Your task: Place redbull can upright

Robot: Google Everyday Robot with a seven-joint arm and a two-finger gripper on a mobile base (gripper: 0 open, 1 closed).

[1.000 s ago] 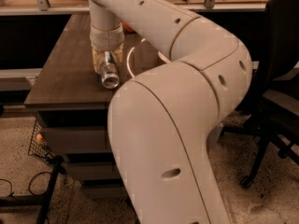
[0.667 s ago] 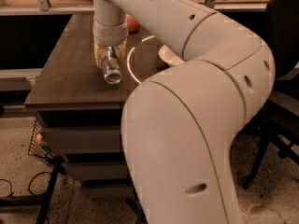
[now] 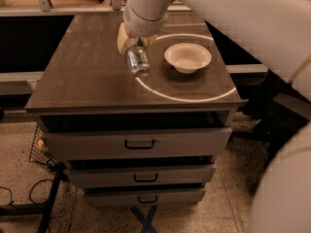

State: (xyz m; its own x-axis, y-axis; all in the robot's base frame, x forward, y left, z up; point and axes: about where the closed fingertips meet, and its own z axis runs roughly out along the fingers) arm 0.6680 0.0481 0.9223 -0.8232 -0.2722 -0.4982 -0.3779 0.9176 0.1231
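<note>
The redbull can [image 3: 138, 62] is a slim silver can with its shiny end facing the camera. It is tilted in my gripper [image 3: 131, 42], which is shut on its upper part, above the dark wooden top of the drawer cabinet [image 3: 87, 76]. Whether the can's lower end touches the top I cannot tell. The gripper hangs from the white arm that comes in from the upper right. A white bowl [image 3: 187, 57] sits on the top just right of the can.
A pale ring [image 3: 194, 97] is marked on the cabinet top around the bowl. The cabinet has three drawers with dark handles [image 3: 139, 144]. The white arm fills the upper right. A wire basket [image 3: 41, 147] and cables lie on the floor at left.
The arm has swung clear, so the bowl and the whole cabinet top show. The can stays tilted in the gripper, over the ring's left edge.
</note>
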